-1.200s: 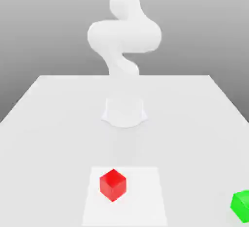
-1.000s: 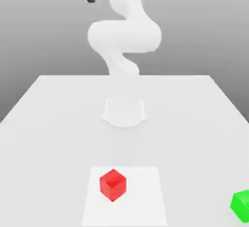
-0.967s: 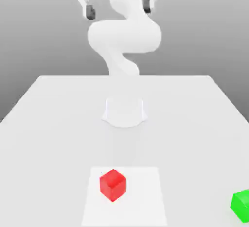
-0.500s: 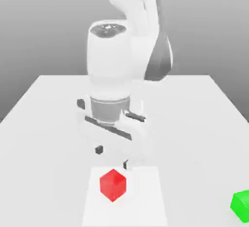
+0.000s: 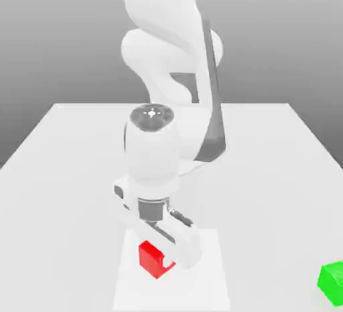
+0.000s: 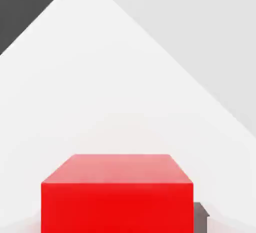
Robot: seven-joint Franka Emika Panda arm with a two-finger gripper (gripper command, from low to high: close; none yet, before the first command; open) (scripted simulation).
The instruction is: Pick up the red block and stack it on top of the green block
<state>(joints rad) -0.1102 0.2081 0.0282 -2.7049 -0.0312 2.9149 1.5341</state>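
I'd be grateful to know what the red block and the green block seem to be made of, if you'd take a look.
The red block looks like smooth, perhaps painted wood or plastic: evenly colored flat faces, crisp edges. The green block seems similar, bright and plain-faced; wood or plastic stays open.

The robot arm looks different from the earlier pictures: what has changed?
The robot arm has swung down and forward, away from its base, to the red cube. Its end effector, open before, has now closed on that cube. The red cube remains at its spot on the white square, and the green cube hasn't moved.
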